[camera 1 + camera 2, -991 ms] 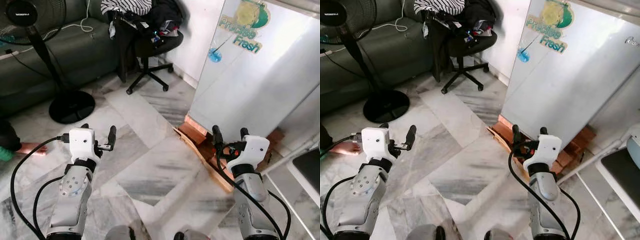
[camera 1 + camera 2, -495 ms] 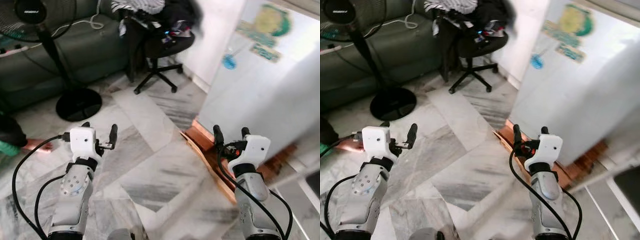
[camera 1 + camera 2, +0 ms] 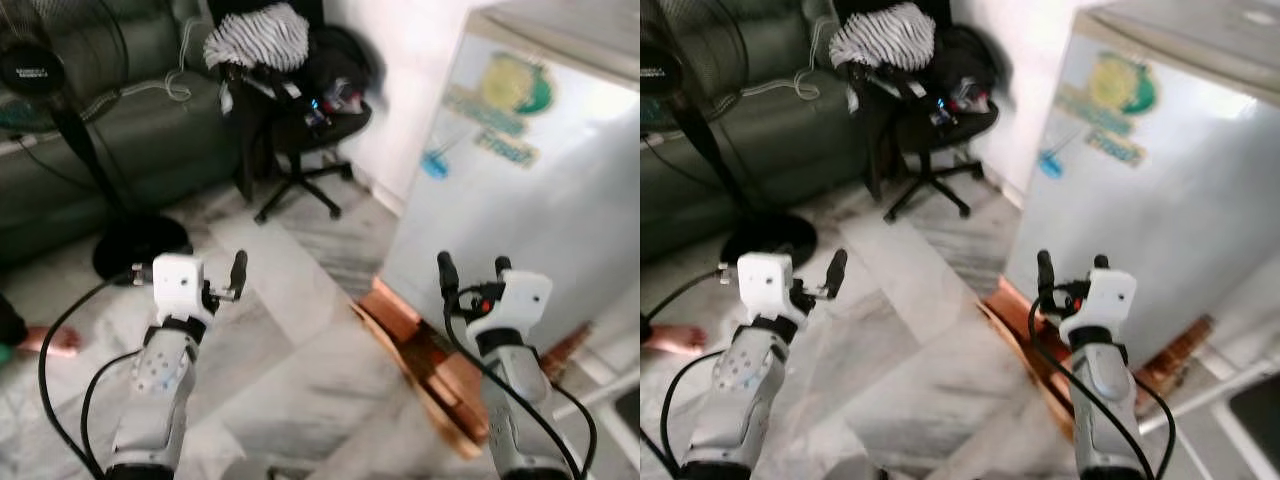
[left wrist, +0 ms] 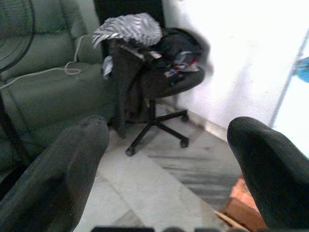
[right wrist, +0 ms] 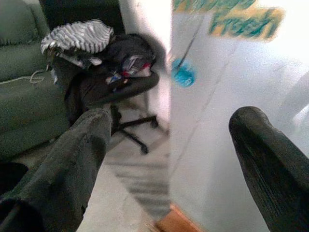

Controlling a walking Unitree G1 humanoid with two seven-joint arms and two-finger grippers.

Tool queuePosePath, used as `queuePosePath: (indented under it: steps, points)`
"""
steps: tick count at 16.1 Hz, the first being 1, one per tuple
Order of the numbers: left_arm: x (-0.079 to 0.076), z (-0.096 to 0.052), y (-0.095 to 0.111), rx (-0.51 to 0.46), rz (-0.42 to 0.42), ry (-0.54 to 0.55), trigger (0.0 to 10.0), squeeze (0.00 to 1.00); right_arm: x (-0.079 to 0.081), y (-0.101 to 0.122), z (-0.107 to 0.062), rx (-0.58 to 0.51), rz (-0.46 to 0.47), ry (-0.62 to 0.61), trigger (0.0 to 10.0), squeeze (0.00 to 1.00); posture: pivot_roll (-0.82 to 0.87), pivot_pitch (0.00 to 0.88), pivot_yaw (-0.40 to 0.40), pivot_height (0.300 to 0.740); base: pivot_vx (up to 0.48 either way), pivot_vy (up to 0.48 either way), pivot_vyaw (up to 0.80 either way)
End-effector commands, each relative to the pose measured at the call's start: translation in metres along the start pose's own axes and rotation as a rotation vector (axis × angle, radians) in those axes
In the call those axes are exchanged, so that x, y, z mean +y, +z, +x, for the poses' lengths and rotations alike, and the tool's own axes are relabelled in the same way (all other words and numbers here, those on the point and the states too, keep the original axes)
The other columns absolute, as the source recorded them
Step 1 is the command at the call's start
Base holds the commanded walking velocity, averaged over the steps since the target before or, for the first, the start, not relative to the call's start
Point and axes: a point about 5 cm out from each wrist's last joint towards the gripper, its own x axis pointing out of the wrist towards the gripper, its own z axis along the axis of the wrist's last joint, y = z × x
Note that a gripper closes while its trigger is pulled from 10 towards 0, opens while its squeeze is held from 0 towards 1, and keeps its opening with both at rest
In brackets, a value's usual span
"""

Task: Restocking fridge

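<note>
Fridge (image 3: 530,170) stands ahead on right, door closed, on wooden boards (image 3: 425,360). Left gripper (image 3: 205,285) and right gripper (image 3: 470,275) raised, fingers wide, holding nothing. Risk: foot catches boards, right arm hits door.

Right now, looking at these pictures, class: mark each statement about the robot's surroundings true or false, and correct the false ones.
1. Both grippers are open and hold nothing. True: left gripper, right gripper.
2. The fridge door stands open. False: it is shut.
3. The office chair is bare. False: clothes are piled on it.
4. A standing fan stands in front of the sofa. True.
5. The fridge sits straight on the marble floor. False: it rests on wooden blocks.
</note>
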Motion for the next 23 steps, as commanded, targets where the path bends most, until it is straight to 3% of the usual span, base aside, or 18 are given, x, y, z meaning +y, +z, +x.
queuePosePath:
  steps: [1,5,11,20,23]
  points:
    - [0.0043,0.0,0.0006,0.001,0.011,0.016,10.0,0.0,0.003,0.0021,0.0014,-0.009,0.002,0.015,10.0,0.0,0.08,0.056,-0.017,0.74,0.431,0.0,0.0]
    - [0.0061,0.0018,0.0018,0.003,0.019,0.025,10.0,0.0,0.002,0.0034,0.0042,-0.011,-0.006,0.017,10.0,0.0,0.08,0.071,-0.007,0.74,0.405,0.0,0.0]
    - [0.0076,0.002,-0.0023,0.047,0.017,0.062,10.0,0.0,0.0035,0.0038,0.0069,-0.006,-0.008,0.023,10.0,0.0,0.08,0.083,-0.014,0.74,0.0,0.04,-0.23]
    - [0.004,-0.0023,-0.0051,0.066,0.012,0.049,10.0,0.0,0.0008,0.0016,0.0033,0.005,-0.011,0.019,10.0,0.0,0.08,0.087,-0.018,0.74,0.0,0.462,-0.8]
    - [0.0057,-0.0009,-0.0047,0.063,0.015,0.047,10.0,0.0,-0.002,0.0017,0.0047,0.006,-0.014,0.012,10.0,0.0,0.09,0.084,-0.022,0.74,0.0,0.48,-0.3]
